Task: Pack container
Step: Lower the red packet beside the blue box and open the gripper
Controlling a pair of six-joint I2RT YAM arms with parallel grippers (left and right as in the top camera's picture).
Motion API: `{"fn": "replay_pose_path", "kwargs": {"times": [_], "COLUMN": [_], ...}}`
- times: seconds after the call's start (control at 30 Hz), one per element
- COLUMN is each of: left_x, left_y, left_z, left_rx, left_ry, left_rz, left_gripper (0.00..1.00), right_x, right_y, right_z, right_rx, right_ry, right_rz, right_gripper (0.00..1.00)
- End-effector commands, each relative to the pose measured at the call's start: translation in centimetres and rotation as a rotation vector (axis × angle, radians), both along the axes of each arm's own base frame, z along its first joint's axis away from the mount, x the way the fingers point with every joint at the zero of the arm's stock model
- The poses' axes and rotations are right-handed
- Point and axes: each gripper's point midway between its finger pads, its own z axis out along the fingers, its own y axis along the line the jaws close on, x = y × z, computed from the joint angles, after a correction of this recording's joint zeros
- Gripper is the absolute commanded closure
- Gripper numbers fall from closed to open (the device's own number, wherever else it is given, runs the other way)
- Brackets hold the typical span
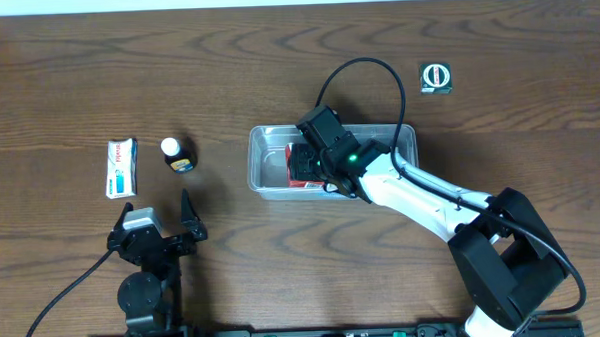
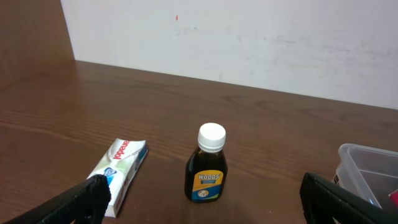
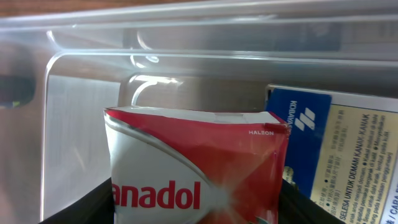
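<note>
The clear plastic container (image 1: 268, 180) sits mid-table; its corner shows in the left wrist view (image 2: 367, 165) and its wall fills the right wrist view (image 3: 81, 112). My right gripper (image 1: 317, 168) reaches down inside it, shut on a red and white Panadol box (image 3: 199, 162), also seen from overhead (image 1: 300, 158). A blue and cream packet (image 3: 348, 143) lies in the container beside the box. My left gripper (image 1: 157, 205) is open and empty near the table's front left, low in its wrist view (image 2: 202, 211).
A dark Woods bottle with a white cap (image 1: 177, 154) stands left of the container, just ahead of the left gripper (image 2: 208, 165). A white Panadol box (image 1: 121, 167) lies further left (image 2: 121, 168). A small black square packet (image 1: 437, 78) lies at the back right.
</note>
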Motion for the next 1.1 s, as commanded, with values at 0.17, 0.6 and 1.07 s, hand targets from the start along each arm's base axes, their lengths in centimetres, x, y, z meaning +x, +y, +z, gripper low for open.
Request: {"fn": "replay_pose_path", "kwargs": {"times": [0.17, 0.6, 1.07], "left_x": [-0.1, -0.1, -0.1], "left_y": [0.3, 0.3, 0.3], "left_z": [-1.7, -1.7, -1.7], "left_rx": [0.010, 0.010, 0.010], "left_ry": [0.054, 0.054, 0.054], "left_rz": [0.019, 0.019, 0.019], "left_gripper": [0.02, 0.02, 0.02], "right_x": [0.4, 0.5, 0.7], "right_y": [0.7, 0.9, 2.2], "right_z": [-0.9, -1.1, -0.4], "right_rx": [0.009, 0.007, 0.044], "right_ry": [-0.005, -0.009, -0.046], "right_rz": [-0.059, -0.051, 0.027], "right_gripper": [0.36, 0.30, 0.32]}}
